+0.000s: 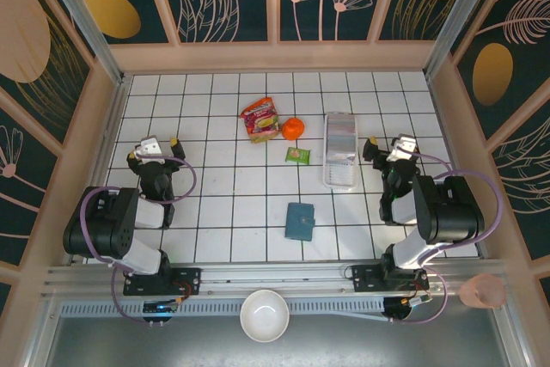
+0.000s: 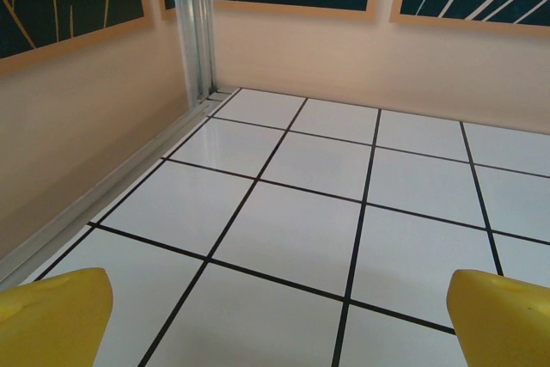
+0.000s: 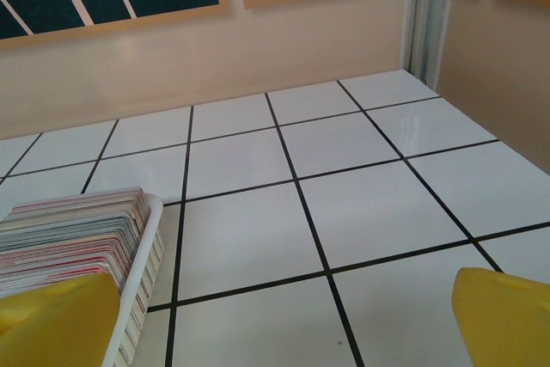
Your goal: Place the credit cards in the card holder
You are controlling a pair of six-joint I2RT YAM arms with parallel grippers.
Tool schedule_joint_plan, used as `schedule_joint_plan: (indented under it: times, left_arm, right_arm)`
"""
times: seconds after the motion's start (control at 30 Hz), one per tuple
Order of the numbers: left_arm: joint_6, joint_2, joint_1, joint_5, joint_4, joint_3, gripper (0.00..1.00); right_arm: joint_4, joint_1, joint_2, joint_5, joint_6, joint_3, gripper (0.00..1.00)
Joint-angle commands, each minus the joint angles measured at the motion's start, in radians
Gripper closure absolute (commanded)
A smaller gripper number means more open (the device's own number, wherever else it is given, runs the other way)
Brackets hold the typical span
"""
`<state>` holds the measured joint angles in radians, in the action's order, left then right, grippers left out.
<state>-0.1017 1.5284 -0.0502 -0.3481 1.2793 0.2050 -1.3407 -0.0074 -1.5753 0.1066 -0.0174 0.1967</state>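
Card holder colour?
The card holder is dark teal; top external view shows it best.

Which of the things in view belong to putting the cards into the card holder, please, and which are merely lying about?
For the job:
- card holder, lying closed
- stack of cards
- white tray holding the cards

Lying about:
- red snack bag
- orange
- small green packet
- white bowl and pink cup, both off the tiles

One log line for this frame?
left gripper: open, over bare tiles | right gripper: open, beside tray | cards: in tray | card holder: closed, untouched
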Motion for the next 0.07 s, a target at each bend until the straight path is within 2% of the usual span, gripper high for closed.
schedule_joint_plan:
  times: [0.0, 0.03]
  left_arm:
    - [-0.013, -0.008, 0.009, -0.002, 0.042, 0.007, 0.01]
    - [-0.013, -0.008, 0.009, -0.003, 0.042, 0.008, 0.01]
  right_arm:
    - [-0.015, 0.003, 0.011, 0.008, -0.009, 0.008, 0.01]
    - [-0.014, 0.002, 0.011, 0.007, -0.009, 0.009, 0.01]
